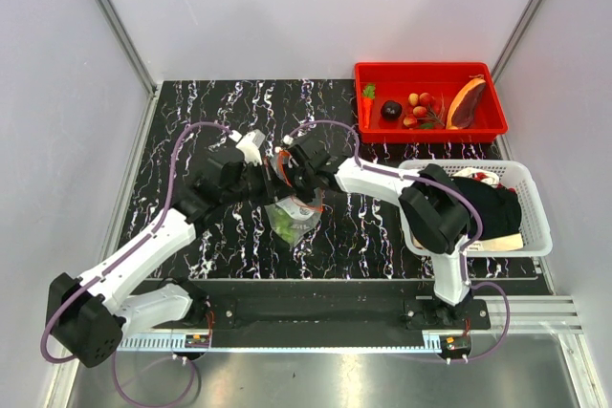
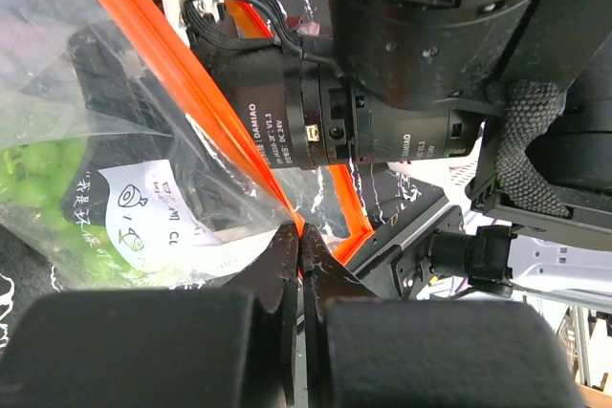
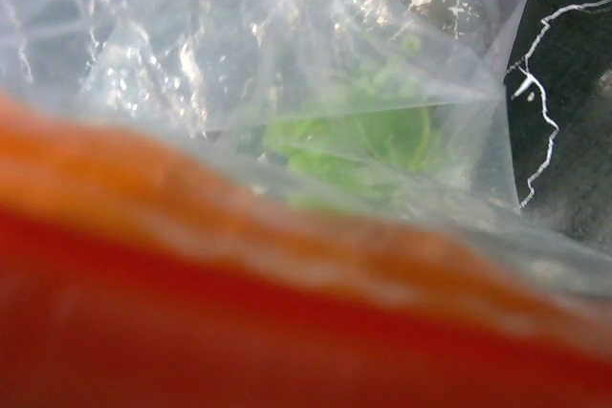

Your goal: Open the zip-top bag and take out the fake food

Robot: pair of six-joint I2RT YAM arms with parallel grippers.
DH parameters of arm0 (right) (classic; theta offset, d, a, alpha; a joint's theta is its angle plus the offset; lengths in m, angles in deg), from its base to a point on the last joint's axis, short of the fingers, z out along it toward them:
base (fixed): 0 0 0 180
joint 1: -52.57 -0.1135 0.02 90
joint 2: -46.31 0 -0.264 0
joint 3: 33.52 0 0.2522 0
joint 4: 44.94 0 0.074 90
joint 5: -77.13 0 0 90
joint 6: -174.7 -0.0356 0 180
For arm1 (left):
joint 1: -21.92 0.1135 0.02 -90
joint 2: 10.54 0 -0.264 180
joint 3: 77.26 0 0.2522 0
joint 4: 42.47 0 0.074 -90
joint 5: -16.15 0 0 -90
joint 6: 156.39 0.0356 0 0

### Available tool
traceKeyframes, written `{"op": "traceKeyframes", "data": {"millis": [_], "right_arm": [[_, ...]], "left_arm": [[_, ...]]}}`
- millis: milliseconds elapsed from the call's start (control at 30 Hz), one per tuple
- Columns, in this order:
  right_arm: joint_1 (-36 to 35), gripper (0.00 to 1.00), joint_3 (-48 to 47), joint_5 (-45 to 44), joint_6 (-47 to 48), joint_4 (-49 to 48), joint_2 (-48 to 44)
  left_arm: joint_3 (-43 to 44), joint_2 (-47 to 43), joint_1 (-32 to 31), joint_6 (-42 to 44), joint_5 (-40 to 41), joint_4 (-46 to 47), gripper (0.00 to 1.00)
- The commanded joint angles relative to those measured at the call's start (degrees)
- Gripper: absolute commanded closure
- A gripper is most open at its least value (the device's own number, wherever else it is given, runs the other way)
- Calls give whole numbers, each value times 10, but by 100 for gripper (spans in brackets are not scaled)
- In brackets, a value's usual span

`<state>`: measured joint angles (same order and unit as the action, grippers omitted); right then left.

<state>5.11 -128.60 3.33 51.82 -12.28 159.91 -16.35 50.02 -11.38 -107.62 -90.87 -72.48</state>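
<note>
The clear zip-top bag (image 1: 292, 219) hangs between my two grippers above the middle of the black marbled table. Green round fake food (image 1: 285, 226) lies in its bottom. My left gripper (image 1: 271, 175) is shut on the orange-red zip strip (image 2: 172, 64); its tips (image 2: 301, 234) pinch the strip's edge. The white label (image 2: 153, 209) and green pieces (image 2: 38, 164) show through the plastic. My right gripper (image 1: 295, 171) is at the other side of the mouth. Its fingers are hidden in the right wrist view, where the blurred zip strip (image 3: 287, 312) fills the lower part below the green bits (image 3: 363, 136).
A red bin (image 1: 430, 68) at the back right holds a carrot (image 1: 367, 102), a dark purple piece (image 1: 391, 110), red tomatoes (image 1: 421, 107) and a pinkish slice (image 1: 466, 105). A white mesh basket (image 1: 537, 236) with dark cloth stands at the right, beside the right arm.
</note>
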Motion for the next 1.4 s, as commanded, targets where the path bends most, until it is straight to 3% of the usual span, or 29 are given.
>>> {"op": "traceKeyframes", "data": {"millis": [0,333,500,533,667,1033,1367], "right_arm": [[-3,55,-2,19,-3,-27,18],[-4,44,-1,18,-10,-48,65],[-4,56,-4,14,-10,-53,70],[-3,68,-3,13,-6,-53,65],[-3,88,3,22,1,-50,33],[-18,92,29,19,24,-1,-141],[-18,93,-12,-42,75,58,-198]], "left_arm": [[-16,-9,-2,-9,-14,46,100],[-45,-11,-2,-10,-10,56,100],[-52,-17,-2,-4,-1,48,100],[-52,-18,-3,-3,1,46,100],[-52,-28,-2,6,28,24,100],[-30,-65,0,58,101,-49,100],[-19,-92,0,62,98,-75,100]]}}
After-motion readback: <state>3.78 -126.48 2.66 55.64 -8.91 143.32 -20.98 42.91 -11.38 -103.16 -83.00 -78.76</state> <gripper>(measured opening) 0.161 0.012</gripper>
